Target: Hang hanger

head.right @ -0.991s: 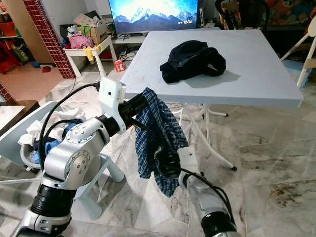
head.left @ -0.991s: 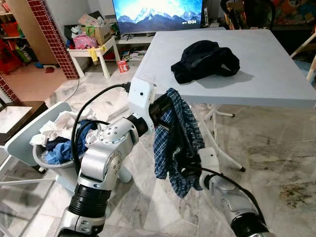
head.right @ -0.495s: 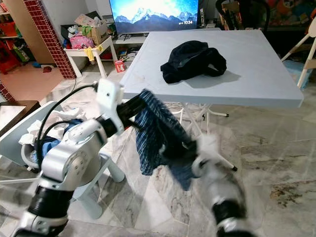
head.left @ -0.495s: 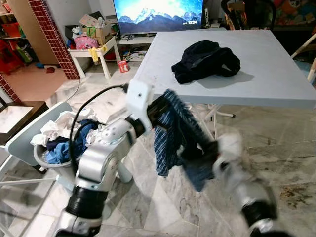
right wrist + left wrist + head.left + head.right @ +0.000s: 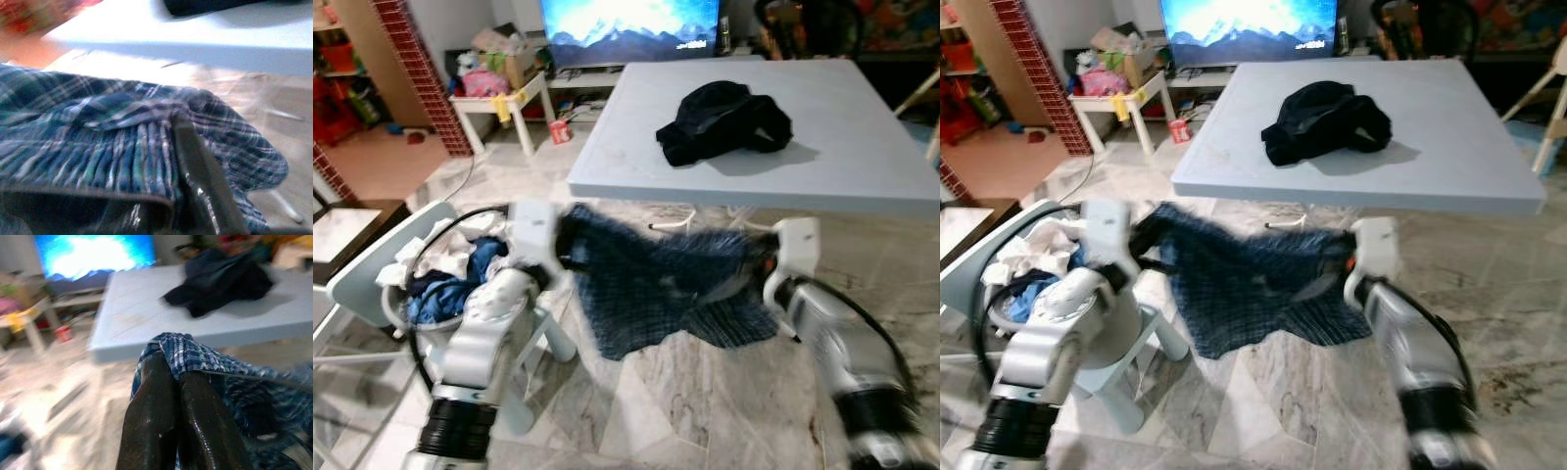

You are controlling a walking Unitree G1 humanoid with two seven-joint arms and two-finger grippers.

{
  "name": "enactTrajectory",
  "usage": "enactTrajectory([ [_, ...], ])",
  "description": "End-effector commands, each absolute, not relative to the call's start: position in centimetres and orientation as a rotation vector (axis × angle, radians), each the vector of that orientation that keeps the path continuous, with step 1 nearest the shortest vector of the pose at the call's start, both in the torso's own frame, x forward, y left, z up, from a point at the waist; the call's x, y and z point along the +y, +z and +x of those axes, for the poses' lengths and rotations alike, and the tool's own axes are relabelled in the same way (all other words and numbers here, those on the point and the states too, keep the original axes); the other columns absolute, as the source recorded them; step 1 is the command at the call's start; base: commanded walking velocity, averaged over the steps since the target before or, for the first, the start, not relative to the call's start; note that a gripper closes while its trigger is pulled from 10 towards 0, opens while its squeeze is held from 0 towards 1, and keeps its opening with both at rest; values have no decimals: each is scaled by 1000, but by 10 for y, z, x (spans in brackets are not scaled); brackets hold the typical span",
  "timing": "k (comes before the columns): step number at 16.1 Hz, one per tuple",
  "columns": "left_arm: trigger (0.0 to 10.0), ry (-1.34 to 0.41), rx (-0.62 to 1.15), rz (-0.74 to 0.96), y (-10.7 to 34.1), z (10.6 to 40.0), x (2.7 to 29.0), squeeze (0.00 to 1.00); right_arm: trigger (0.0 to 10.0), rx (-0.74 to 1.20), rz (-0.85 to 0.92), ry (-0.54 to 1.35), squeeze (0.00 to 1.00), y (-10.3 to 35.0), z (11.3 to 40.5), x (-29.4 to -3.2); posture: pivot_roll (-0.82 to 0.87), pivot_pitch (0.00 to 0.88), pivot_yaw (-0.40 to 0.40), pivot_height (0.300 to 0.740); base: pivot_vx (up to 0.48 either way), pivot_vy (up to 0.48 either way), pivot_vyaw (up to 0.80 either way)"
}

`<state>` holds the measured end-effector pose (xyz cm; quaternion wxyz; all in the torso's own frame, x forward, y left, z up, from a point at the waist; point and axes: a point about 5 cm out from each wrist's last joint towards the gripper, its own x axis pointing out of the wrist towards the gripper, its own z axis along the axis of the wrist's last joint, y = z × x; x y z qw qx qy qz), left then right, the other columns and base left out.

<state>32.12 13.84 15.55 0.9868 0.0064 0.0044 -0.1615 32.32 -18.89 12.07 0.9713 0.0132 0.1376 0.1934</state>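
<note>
Since a second ago the two arms have swung apart, so the blue-and-white plaid cotton garment (image 5: 656,289) that hung bunched in a vertical fold between them is now pulled out wide and nearly flat, below the near edge of the pale grey square desk (image 5: 862,176). The left gripper (image 5: 168,382) has its jaws pressed together on one gathered corner of the cloth, seen plainly in the left wrist view; the right gripper (image 5: 759,266) holds the opposite edge, and in the right wrist view its jaws are clamped over what looks like a pleated waistband. The cloth sags in the middle and its lower hem droops toward the marble floor (image 5: 705,392), so it looks light, soft and limp, with no stiffness of its own. Fabric like this slides easily between smooth black jaws, so the thicker banded edge is likely the safest place to grip. No hanger can be made out in these blurred frames. A crumpled black garment (image 5: 724,119) lies on the desk top, well apart from the plaid one, and a white basket of mixed laundry (image 5: 445,284) stands beside the left arm.
</note>
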Motion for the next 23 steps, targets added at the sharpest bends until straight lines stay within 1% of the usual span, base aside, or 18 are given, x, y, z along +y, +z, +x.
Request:
enactTrajectory([
  [1, 10000, -289, -7, 29, 155, 322, 145, 0, 0, 290, 35, 487, 0, 126, 317, -182, -41, 4, 104, 740, 0, 0, 0],
  [2, 10000, -291, 1, 37, 152, 323, 145, 0, 0, 293, 60, 484, 0, 130, 314, -191, -51, 6, 105, 740, 0, 0, 0],
  [3, 10000, -290, 7, 36, 149, 323, 144, 0, 0, 275, 69, 401, 0, 136, 318, -206, -52, 7, 105, 740, 0, 0, 0],
  [4, 10000, -299, 16, 42, 145, 322, 142, 0, 0, 264, 80, 350, 0, 141, 321, -214, -52, 7, 105, 740, 0, 0, 0],
  [5, 10000, -323, 36, 32, 139, 319, 137, 0, 0, 232, 128, 338, 0, 148, 322, -211, -59, 10, 107, 740, 0, 0, 0],
  [6, 10000, -348, 48, 22, 136, 317, 132, 0, 0, 224, 125, 357, 0, 149, 322, -206, -59, 10, 108, 740, 0, 0, 0],
  [7, 10000, -366, 56, 4, 133, 315, 127, 988, 0, 231, 124, 369, 0, 148, 320, -201, -59, 11, 107, 740, 0, 0, 0],
  [9, 10000, -417, 71, -48, 129, 311, 115, 1000, 0, 236, 143, 395, 0, 146, 319, -189, -56, 11, 103, 740, 0, 0, 0],
  [11, 10000, -440, 101, -91, 123, 310, 107, 1000, 0, 222, 136, 425, 0, 150, 319, -184, -55, 11, 99, 740, 0, 0, 0],
  [14, 10000, -430, 160, -123, 108, 308, 104, 1000, 0, 186, 82, 431, 0, 166, 324, -186, -71, 12, 90, 740, 0, 0, 0],
  [15, 10000, -485, 211, -118, 100, 302, 102, 1000, 0, 171, 41, 414, 0, 172, 326, -187, -77, 11, 88, 740, 0, 0, 0],
  [17, 10000, -508, 225, -115, 97, 298, 102, 1000, 0, 165, 16, 389, 0, 173, 327, -189, -78, 11, 87, 740, 0, 0, 0],
  [18, 10000, -524, 239, -135, 93, 293, 102, 1000, 0, 150, -16, 340, 0, 173, 331, -190, -77, 11, 84, 740, 0, 0, 0],
  [19, 10000, -537, 239, -150, 93, 292, 101, 1000, 0, 144, -14, 326, 0, 173, 332, -189, -75, 11, 82, 740, 0, 0, 0],
  [21, 10000, -578, 180, -208, 105, 289, 93, 1000, 0, 116, 7, 283, 0, 172, 332, -184, -74, 9, 78, 740, 0, 0, 0],
  [23, 10000, -616, 105, -244, 123, 285, 83, 1000, 0, 76, 52, 183, 0, 165, 327, -179, -74, 6, 75, 740, 0, 0, 0],
])
